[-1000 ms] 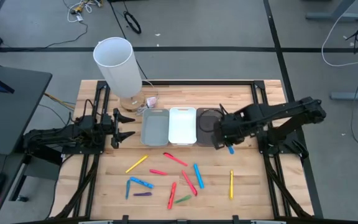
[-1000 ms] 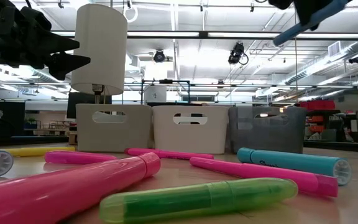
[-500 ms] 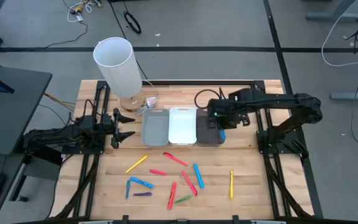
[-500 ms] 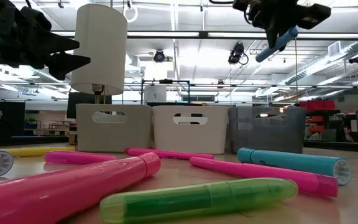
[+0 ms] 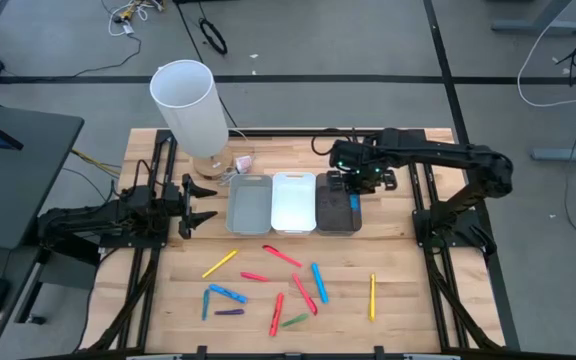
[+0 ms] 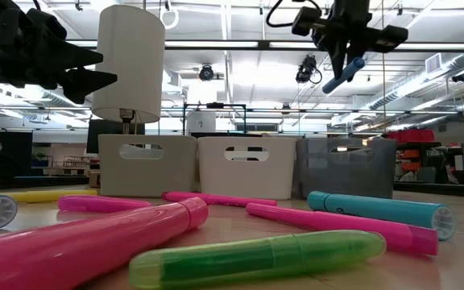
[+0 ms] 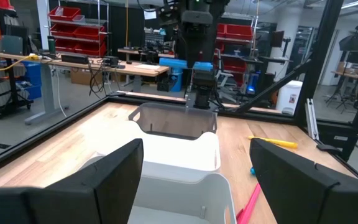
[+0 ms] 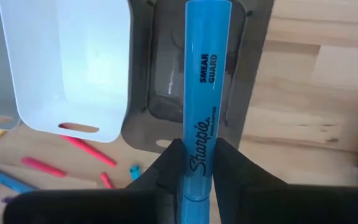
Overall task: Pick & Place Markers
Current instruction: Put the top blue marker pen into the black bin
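1. Right gripper (image 8: 197, 163) is clenching a blue marker (image 8: 201, 93) and hanging over the dark bin (image 5: 335, 206), the one nearest the table's (image 5: 408, 290) right edge in the row of three along the far side.
2. Marker is sitting lengthwise over that bin in the wrist view, its free end reaching toward the bin's far rim; in the low view it is tilting well above the bins.
3. Doing the drop well is, I judge, a matter of lowering closer to the bin's mouth and centring between its side walls before letting go, since a release from this height could bounce the marker off the rim.
4. Left gripper (image 5: 200, 205) is waiting with fingers spread wide near the left edge, beside the grey bin (image 5: 250, 203); the white bin (image 5: 293, 200) is standing in the middle.
5. Counting what is lying on the table's near half: about eleven markers (image 5: 268, 285) — roughly four red or pink, three blue, two yellow, one green and one purple, though a few are too small to be sure of.
6. Bins are numbering three; a white cylinder (image 5: 183, 105) is standing at the far left corner.
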Robot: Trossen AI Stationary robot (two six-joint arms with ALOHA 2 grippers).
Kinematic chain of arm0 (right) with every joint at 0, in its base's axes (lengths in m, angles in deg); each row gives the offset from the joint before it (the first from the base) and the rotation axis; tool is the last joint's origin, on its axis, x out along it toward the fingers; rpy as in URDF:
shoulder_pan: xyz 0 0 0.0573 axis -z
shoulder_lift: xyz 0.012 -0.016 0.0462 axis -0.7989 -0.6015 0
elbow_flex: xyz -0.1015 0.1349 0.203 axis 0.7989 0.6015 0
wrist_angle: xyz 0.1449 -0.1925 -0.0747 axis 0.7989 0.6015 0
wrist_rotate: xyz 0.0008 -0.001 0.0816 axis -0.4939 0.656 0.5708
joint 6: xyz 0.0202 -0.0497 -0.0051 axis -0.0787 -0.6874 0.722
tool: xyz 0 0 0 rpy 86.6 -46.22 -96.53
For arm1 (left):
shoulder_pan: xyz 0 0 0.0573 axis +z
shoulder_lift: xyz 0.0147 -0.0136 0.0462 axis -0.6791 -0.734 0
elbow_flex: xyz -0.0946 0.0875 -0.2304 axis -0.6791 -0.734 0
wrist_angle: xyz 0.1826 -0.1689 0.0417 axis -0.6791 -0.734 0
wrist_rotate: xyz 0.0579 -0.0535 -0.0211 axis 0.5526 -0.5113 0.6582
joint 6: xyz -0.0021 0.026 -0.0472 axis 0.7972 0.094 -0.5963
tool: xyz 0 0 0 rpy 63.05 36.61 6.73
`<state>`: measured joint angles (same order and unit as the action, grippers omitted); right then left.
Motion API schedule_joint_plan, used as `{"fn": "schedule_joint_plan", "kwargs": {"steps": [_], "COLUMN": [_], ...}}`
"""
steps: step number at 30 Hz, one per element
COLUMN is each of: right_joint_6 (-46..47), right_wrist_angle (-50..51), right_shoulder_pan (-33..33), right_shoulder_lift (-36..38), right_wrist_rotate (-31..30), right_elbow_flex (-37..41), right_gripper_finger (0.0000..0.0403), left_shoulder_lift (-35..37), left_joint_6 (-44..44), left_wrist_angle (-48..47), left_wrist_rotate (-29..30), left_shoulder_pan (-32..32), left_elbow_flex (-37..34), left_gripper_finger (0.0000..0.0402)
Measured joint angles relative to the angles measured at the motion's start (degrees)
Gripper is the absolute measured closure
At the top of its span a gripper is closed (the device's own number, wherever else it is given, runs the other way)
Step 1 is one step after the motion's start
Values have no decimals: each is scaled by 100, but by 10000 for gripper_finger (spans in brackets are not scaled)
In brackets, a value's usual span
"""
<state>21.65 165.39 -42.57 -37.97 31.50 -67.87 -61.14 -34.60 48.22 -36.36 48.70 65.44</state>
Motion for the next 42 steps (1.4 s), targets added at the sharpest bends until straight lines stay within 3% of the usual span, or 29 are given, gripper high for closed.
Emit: {"fn": "schedule_joint_plan", "kwargs": {"steps": [42], "right_joint_6": [-189], "right_wrist_angle": [-1045], "right_shoulder_pan": [62], "right_shoulder_lift": [-2139], "right_wrist_rotate": [-263], "right_elbow_flex": [4], "right_gripper_finger": [346], "left_shoulder_lift": [2], "left_joint_6": [2], "left_wrist_angle": [-1], "left_wrist_rotate": [0], "left_shoulder_pan": [1], "left_elbow_flex": [-1], "left_gripper_finger": [99]}}
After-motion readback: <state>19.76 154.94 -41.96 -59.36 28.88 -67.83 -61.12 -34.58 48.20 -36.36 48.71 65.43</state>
